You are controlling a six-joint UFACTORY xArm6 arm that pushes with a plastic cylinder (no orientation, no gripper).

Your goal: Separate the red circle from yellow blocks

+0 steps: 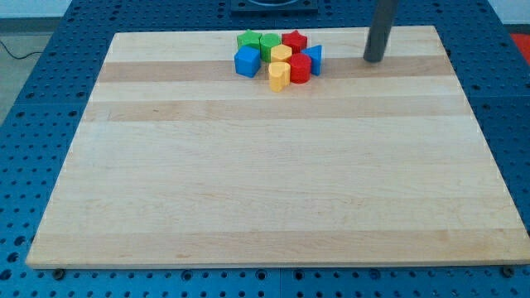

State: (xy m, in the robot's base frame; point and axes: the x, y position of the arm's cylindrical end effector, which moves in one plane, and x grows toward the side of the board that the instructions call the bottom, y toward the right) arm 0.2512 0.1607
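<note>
Red circle (300,68) sits packed in the cluster near the view's top, touching both yellow blocks (279,74) — nothing separated yet. My tip (373,60), a bare rod holding nothing, stands well right of it.

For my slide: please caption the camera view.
My tip stands right of the cluster where the red circle touches a yellow block.

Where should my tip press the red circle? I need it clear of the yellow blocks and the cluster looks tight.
Probably press the red circle on its upper left edge, in the seam beside the yellow blocks, pushing toward the view's bottom right. That side is open board; the blue block crowds its upper right. My tip sits off to the view's right.
</note>
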